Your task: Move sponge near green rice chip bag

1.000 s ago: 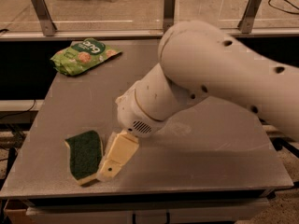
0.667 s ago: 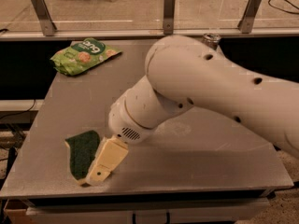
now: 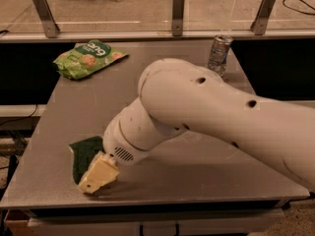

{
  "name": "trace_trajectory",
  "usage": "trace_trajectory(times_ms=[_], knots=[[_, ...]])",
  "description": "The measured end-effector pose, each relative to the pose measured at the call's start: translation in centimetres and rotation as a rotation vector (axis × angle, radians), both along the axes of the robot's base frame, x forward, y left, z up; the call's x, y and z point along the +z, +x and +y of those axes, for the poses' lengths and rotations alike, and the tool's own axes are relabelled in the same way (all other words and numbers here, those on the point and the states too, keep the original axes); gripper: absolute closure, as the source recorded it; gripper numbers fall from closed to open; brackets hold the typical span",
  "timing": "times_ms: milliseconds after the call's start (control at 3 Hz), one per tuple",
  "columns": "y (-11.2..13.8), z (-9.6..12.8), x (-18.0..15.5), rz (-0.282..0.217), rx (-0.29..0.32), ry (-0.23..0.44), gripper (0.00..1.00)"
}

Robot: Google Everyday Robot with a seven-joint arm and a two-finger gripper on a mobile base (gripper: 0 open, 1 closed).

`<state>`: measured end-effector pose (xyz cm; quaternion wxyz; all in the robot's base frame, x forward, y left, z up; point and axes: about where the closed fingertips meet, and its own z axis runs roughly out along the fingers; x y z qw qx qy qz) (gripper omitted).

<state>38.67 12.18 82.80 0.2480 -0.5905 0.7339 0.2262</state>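
Note:
The sponge (image 3: 84,153), dark green on top with a pale edge, lies flat near the table's front left corner. The gripper (image 3: 98,175), with cream-coloured fingers, is low over the sponge's near right part and covers it. The white arm reaches in from the right and hides the sponge's right side. The green rice chip bag (image 3: 87,58), light green with a dark label and pictured crackers, lies at the table's far left, well apart from the sponge.
A silver drinks can (image 3: 219,54) stands at the far right of the grey table (image 3: 197,181). A rail with metal posts (image 3: 178,6) runs behind the table. The table's front edge is close to the gripper.
The arm has swung left and lowered, so the gripper now sits further over the sponge's near end. The can has come into view behind the arm. The sponge and bag have not moved.

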Motion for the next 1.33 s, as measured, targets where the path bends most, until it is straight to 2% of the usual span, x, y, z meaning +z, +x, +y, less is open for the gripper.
trace_trajectory(times_ms=[333,667,1000,1333], knots=[[-0.1,-0.2,0.0,0.0,-0.028,0.004,0.63],[1.2,-1.9,2.1,-0.061,-0.057,-0.01,0.86],[4.2,-5.6,6.5,-0.173,-0.097,-0.039,1.0],[4.2,-5.6,6.5,-0.173,-0.097,-0.039,1.0]])
